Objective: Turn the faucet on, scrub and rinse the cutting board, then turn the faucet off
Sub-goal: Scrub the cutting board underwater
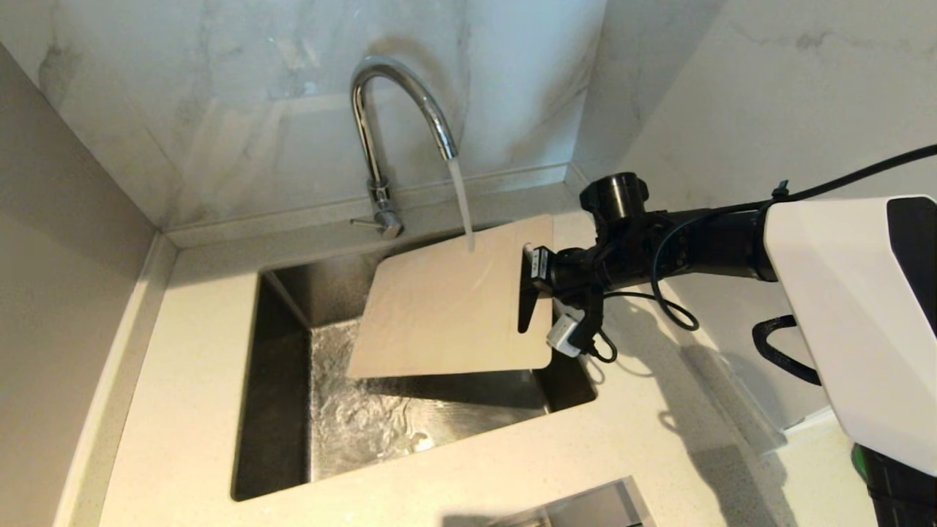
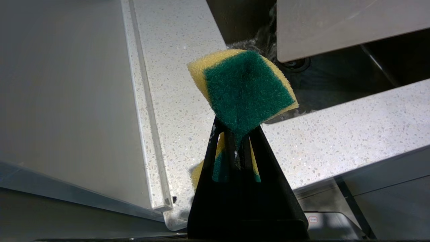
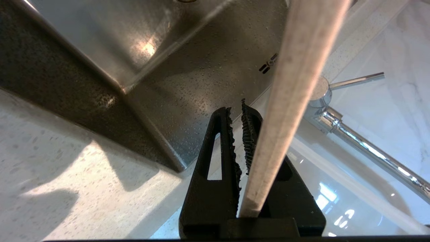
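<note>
The chrome faucet (image 1: 399, 95) stands behind the sink (image 1: 278, 410), and water runs from its spout onto the cutting board (image 1: 454, 300). The beige board hangs tilted over the basin, lower toward the front left. My right gripper (image 1: 528, 289) is shut on its right end. In the right wrist view the board's edge (image 3: 295, 84) runs out from deep between the fingers of the right gripper (image 3: 237, 111), with the faucet (image 3: 352, 131) behind it. My left gripper (image 2: 235, 132), outside the head view, is shut on a green-and-yellow sponge (image 2: 247, 90) in front of the sink (image 2: 336, 77).
Speckled white countertop (image 1: 183, 366) surrounds the basin, with marble walls behind and to the right. The faucet's thin lever (image 1: 364, 221) points left at its base. A steel-edged recess (image 1: 585, 509) lies at the counter's front. Water pools on the sink floor.
</note>
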